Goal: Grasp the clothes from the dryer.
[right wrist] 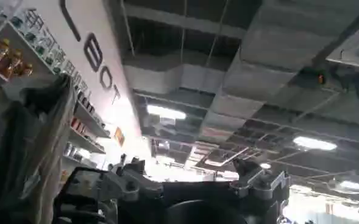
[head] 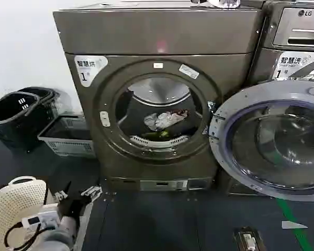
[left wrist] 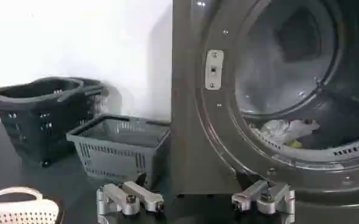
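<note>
The dryer (head: 157, 36) stands in the middle of the head view, and its round door (head: 272, 138) is swung open to the right. Inside the drum lie the clothes: a white-grey piece with red marks (head: 165, 120) (left wrist: 286, 129), and a yellow-green piece (head: 158, 134) (left wrist: 296, 144) just below it. My left gripper (head: 79, 192) (left wrist: 196, 204) hovers low, in front of the dryer and to its left. It is open, with nothing between its fingers (left wrist: 130, 199). My right gripper (right wrist: 194, 182) is parked at the lower right, pointing up at the ceiling, open and empty.
Two black baskets (head: 15, 112) (left wrist: 39, 112) and a grey basket (head: 65, 136) (left wrist: 121, 143) stand on the floor to the left of the dryer. A white basket (head: 15, 209) sits beside my left arm. An LG machine (head: 298, 31) stands to the right, behind the open door.
</note>
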